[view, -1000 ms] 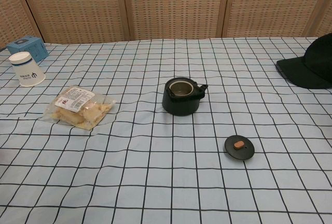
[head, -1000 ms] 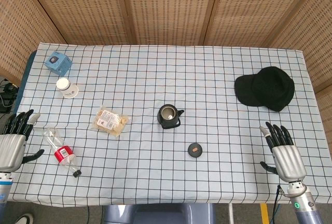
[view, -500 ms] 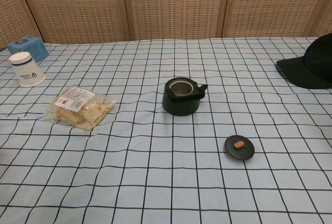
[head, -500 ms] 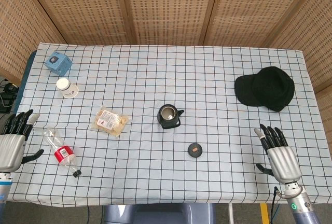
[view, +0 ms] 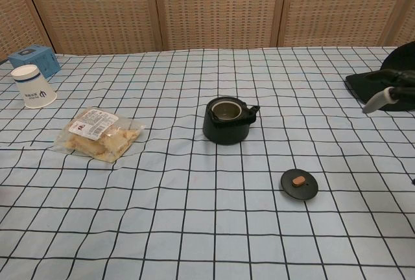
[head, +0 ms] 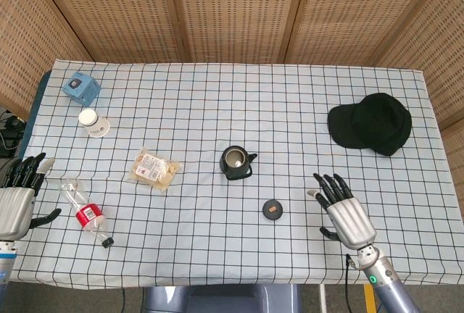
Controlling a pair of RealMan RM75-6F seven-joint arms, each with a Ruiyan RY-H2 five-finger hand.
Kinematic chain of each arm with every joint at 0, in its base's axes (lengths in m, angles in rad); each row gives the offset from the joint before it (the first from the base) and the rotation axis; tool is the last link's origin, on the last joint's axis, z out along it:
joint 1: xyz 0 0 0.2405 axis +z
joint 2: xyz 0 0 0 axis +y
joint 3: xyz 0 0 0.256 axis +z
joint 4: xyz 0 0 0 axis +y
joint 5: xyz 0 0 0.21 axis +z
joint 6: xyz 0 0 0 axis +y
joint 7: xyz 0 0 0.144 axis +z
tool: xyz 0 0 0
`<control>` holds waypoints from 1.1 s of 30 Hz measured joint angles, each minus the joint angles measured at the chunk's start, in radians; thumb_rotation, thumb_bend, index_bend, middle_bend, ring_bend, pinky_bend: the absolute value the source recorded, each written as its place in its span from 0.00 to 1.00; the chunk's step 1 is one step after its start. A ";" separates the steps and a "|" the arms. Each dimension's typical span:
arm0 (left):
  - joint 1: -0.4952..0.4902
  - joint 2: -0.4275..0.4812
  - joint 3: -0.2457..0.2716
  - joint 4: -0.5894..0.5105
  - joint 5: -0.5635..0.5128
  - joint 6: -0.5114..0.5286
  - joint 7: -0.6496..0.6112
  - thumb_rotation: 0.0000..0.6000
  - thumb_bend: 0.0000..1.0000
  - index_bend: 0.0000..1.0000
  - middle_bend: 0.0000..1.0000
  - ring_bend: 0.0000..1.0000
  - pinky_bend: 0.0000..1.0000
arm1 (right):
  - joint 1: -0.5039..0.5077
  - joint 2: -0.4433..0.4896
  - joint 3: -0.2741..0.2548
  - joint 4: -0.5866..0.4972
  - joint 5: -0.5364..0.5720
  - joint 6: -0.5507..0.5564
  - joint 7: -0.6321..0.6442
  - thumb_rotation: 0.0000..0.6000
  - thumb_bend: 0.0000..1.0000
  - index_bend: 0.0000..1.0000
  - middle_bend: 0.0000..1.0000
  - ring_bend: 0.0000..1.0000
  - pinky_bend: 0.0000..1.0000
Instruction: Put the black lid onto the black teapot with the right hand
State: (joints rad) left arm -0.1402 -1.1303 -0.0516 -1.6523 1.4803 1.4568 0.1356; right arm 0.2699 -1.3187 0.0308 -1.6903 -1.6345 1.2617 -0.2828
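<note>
The black teapot (head: 236,163) (view: 225,120) stands open-topped mid-table, spout to the right. The black lid (head: 272,209) (view: 299,184), with a small brown knob, lies flat on the cloth in front of it and to its right. My right hand (head: 343,211) hovers to the right of the lid, apart from it, fingers spread and empty; only its fingertips (view: 382,97) show at the right edge of the chest view. My left hand (head: 17,197) stays at the table's left edge, fingers apart, holding nothing.
A black cap (head: 370,123) lies at the right rear. A snack bag (head: 153,169) sits left of the teapot. A plastic bottle (head: 86,213) lies near my left hand. A paper cup (head: 93,122) and blue box (head: 80,86) are at the far left.
My right hand has moved left toward the lid, and its fingertips now show in the chest view. Lid, teapot and left hand have not moved.
</note>
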 measured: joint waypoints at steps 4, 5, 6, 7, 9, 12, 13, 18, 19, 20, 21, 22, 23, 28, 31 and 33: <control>-0.002 0.004 0.001 0.003 0.002 -0.006 -0.015 1.00 0.06 0.00 0.00 0.00 0.00 | 0.039 -0.052 0.015 -0.020 0.058 -0.078 -0.081 1.00 0.31 0.27 0.00 0.00 0.00; -0.003 0.005 0.001 0.004 0.002 -0.008 -0.018 1.00 0.06 0.00 0.00 0.00 0.00 | 0.048 -0.065 0.020 -0.022 0.076 -0.094 -0.097 1.00 0.32 0.27 0.00 0.00 0.00; -0.004 0.006 0.001 0.004 0.001 -0.011 -0.020 1.00 0.06 0.00 0.00 0.00 0.00 | 0.059 -0.083 0.026 -0.025 0.101 -0.114 -0.117 1.00 0.33 0.27 0.00 0.00 0.00; -0.004 0.007 0.001 0.005 0.000 -0.013 -0.022 1.00 0.06 0.00 0.00 0.00 0.00 | 0.068 -0.096 0.030 -0.025 0.118 -0.128 -0.129 1.00 0.34 0.27 0.00 0.00 0.00; -0.006 0.008 0.001 0.005 0.000 -0.016 -0.027 1.00 0.06 0.00 0.00 0.00 0.00 | 0.086 -0.123 0.043 -0.022 0.159 -0.156 -0.152 1.00 0.35 0.28 0.00 0.00 0.00; -0.007 0.009 0.002 0.005 0.001 -0.019 -0.031 1.00 0.06 0.00 0.00 0.00 0.00 | 0.112 -0.158 0.062 -0.010 0.218 -0.188 -0.188 1.00 0.37 0.30 0.00 0.00 0.00; -0.007 0.009 0.003 0.005 0.001 -0.020 -0.032 1.00 0.06 0.00 0.00 0.00 0.00 | 0.120 -0.168 0.068 -0.005 0.235 -0.195 -0.199 1.00 0.37 0.31 0.00 0.00 0.00; -0.012 0.008 0.002 0.008 -0.004 -0.032 -0.033 1.00 0.06 0.00 0.00 0.00 0.00 | 0.158 -0.228 0.090 0.030 0.311 -0.225 -0.241 1.00 0.37 0.31 0.00 0.00 0.00; -0.013 0.008 0.002 0.008 -0.005 -0.034 -0.033 1.00 0.06 0.00 0.00 0.00 0.00 | 0.164 -0.236 0.092 0.036 0.320 -0.228 -0.248 1.00 0.37 0.31 0.00 0.00 0.00; -0.013 0.008 0.003 0.009 -0.006 -0.035 -0.033 1.00 0.06 0.00 0.00 0.00 0.00 | 0.169 -0.241 0.093 0.041 0.329 -0.231 -0.255 1.00 0.37 0.31 0.00 0.00 0.00; -0.014 0.008 0.003 0.009 -0.005 -0.035 -0.033 1.00 0.06 0.00 0.00 0.00 0.00 | 0.173 -0.246 0.095 0.044 0.339 -0.234 -0.261 1.00 0.37 0.31 0.00 0.00 0.00; -0.014 0.008 0.003 0.009 -0.005 -0.036 -0.034 1.00 0.06 0.00 0.00 0.00 0.00 | 0.176 -0.249 0.095 0.045 0.346 -0.236 -0.266 1.00 0.37 0.30 0.00 0.00 0.00; -0.015 0.008 0.002 0.009 -0.006 -0.036 -0.034 1.00 0.06 0.00 0.00 0.00 0.00 | 0.179 -0.252 0.095 0.046 0.353 -0.238 -0.270 1.00 0.37 0.30 0.00 0.00 0.00; -0.017 0.008 0.002 0.011 -0.012 -0.043 -0.034 1.00 0.06 0.00 0.00 0.00 0.00 | 0.195 -0.266 0.093 0.050 0.376 -0.244 -0.288 1.00 0.37 0.30 0.00 0.00 0.00; -0.019 0.007 0.002 0.011 -0.014 -0.048 -0.034 1.00 0.06 0.00 0.00 0.00 0.00 | 0.201 -0.271 0.093 0.054 0.386 -0.245 -0.295 1.00 0.37 0.30 0.00 0.00 0.00; -0.020 0.007 0.001 0.012 -0.015 -0.049 -0.035 1.00 0.06 0.00 0.00 0.00 0.00 | 0.205 -0.273 0.093 0.056 0.399 -0.246 -0.301 1.00 0.37 0.30 0.00 0.00 0.00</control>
State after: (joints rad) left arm -0.1601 -1.1232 -0.0501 -1.6407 1.4655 1.4075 0.1004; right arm 0.4745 -1.5918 0.1240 -1.6341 -1.2356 1.0153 -0.5835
